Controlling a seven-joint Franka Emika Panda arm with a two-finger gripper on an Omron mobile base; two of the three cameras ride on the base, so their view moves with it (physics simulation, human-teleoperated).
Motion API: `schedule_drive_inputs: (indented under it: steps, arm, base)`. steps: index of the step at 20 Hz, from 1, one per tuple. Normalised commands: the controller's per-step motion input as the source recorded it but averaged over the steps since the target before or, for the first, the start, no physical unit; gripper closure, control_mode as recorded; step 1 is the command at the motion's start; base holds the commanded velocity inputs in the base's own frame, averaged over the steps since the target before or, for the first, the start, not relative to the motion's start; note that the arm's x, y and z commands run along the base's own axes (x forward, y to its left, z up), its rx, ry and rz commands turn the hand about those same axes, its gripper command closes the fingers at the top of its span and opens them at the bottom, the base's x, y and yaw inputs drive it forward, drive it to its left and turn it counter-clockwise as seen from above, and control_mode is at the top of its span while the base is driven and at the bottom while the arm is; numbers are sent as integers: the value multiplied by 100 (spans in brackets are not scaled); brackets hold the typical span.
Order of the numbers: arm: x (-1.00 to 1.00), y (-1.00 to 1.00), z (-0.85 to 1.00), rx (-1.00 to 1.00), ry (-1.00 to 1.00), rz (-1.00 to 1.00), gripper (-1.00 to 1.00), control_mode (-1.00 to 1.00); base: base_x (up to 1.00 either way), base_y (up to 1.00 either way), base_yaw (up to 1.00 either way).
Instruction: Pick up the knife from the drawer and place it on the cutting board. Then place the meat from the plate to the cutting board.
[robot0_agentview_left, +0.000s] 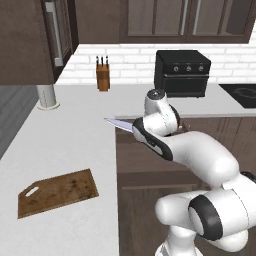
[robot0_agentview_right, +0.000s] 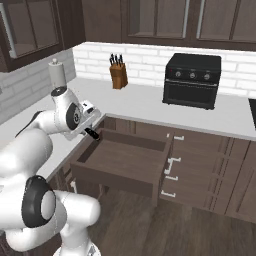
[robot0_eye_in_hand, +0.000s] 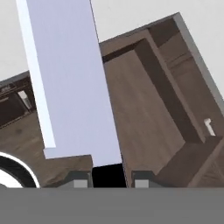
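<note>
Gripper (robot0_eye_in_hand: 107, 180) jaws clamped on black handle of knife (robot0_eye_in_hand: 70, 83). Knife lifted above open drawer (robot0_agentview_right: 125, 162), silver blade pointing over white counter (robot0_agentview_left: 65, 135). Cutting board (robot0_agentview_left: 57, 192) flat on counter, at 8 o'clock from blade tip, well apart.

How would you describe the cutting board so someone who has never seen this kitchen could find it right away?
Start at the long pale countertop that runs forward from the white brick wall, left of the open drawer. Near its front edge lies the cutting board, flat and apart from everything else. It is a mottled brown wooden rectangle with a small oval hole at its left end, unlike the upright tan knife block by the wall.
</note>
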Motion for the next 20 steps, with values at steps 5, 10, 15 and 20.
schedule_drive_inputs:
  steps: [5,10,15,20]
  arm:
    - [-8,-43,-20,-7,21,67,100,-100]
    - [18,-9,-4,-1,5,17,100,-100]
    - [19,46,0,3,-1,-29,100,-100]
    - [4,21,0,0,0,-10,100,-100]
  base:
    - [0,0,0]
    - [0,0,0]
    - [0,0,0]
    - [0,0,0]
